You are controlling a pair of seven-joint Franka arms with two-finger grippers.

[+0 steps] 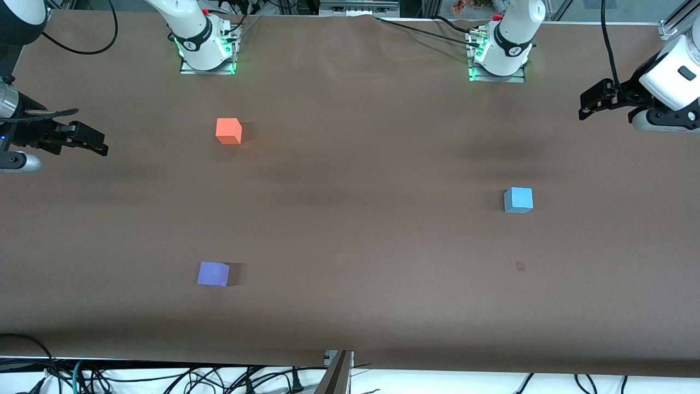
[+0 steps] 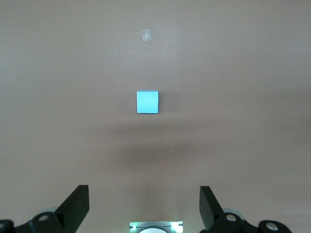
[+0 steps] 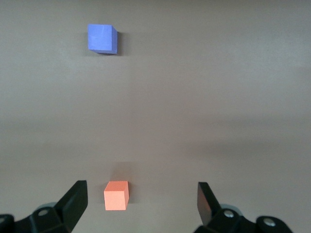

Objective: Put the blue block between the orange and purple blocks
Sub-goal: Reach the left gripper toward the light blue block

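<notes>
Front view shows a wide brown desk, and it carries three small cubes which lie well apart from each other. Both arms wait at the two ends of the desk, raised in the air. At its own end, the left pincer hangs over the desk with fingers spread wide and nothing between them; in the left wrist view its two black fingertips stand far from each other, and the blue block sits on the desk below, between their lines. At the other end, the right pincer hangs also over the desk, spread wide and holding nothing. The blue block lies alone on the desk toward the left arm's end, and no finger touches it. The orange block lies toward the right arm's end, not far from the right arm's base. The purple block lies at the same end but much nearer to the front camera than the orange one, and the desk between these two is bare. A small pale mark is on the desk, nearer to the front camera than the blue block.
</notes>
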